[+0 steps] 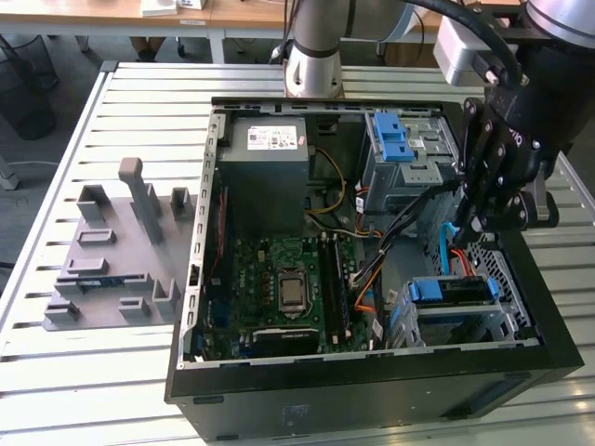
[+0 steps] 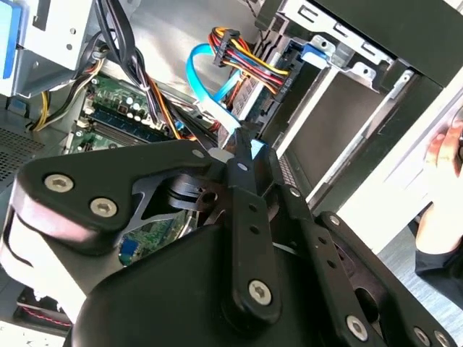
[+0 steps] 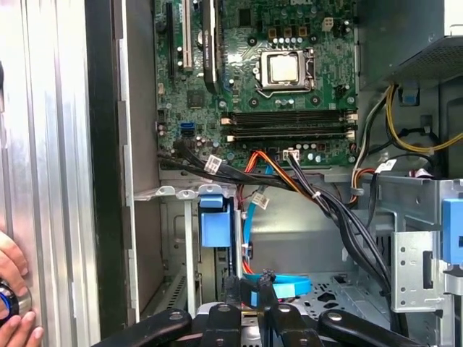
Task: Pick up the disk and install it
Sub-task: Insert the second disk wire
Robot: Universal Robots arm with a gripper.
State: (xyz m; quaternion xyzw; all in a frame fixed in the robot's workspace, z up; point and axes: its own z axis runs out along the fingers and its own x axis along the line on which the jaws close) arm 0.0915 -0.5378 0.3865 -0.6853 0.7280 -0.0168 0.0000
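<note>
The disk [image 1: 462,291] sits in the drive cage [image 1: 509,279] at the corner of the open computer case [image 1: 372,395], beside the motherboard [image 1: 279,279]. Its long axis runs level across the cage and its blue carrier end [image 3: 217,217] faces the motherboard. The hand [image 1: 474,223] hangs over the case just above that cage and apart from the disk. In the second wrist view its fingers [image 2: 249,210] are drawn together, with a light-blue flat cable [image 2: 206,76] passing behind them. The case stands on the slatted worktop [image 1: 93,390].

Green motherboard [image 1: 279,279], blue cable [image 3: 278,289]
</note>
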